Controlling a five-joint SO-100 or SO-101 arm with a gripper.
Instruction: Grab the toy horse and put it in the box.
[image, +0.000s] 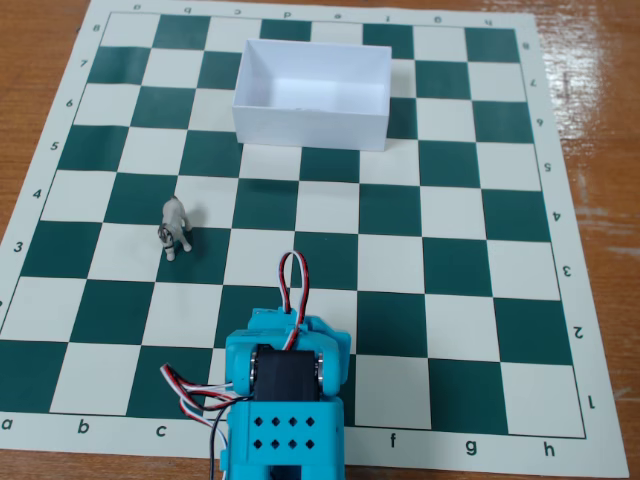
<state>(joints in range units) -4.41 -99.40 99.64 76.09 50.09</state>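
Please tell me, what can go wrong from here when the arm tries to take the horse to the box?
1. The horse is tiny and stands upright, so a finger may tip it before closing.
2. The box has thin walls and looks light, so a bump could shift it.
3. The gripper is hidden behind the arm, so its aim cannot be checked.

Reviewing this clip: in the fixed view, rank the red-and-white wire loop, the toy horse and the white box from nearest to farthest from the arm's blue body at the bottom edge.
Fingertips aren't visible, so ranked from the blue arm body.
1. Wire loop, on the arm's top.
2. Toy horse, up and left, standing on the board.
3. White box, far side, near the top.
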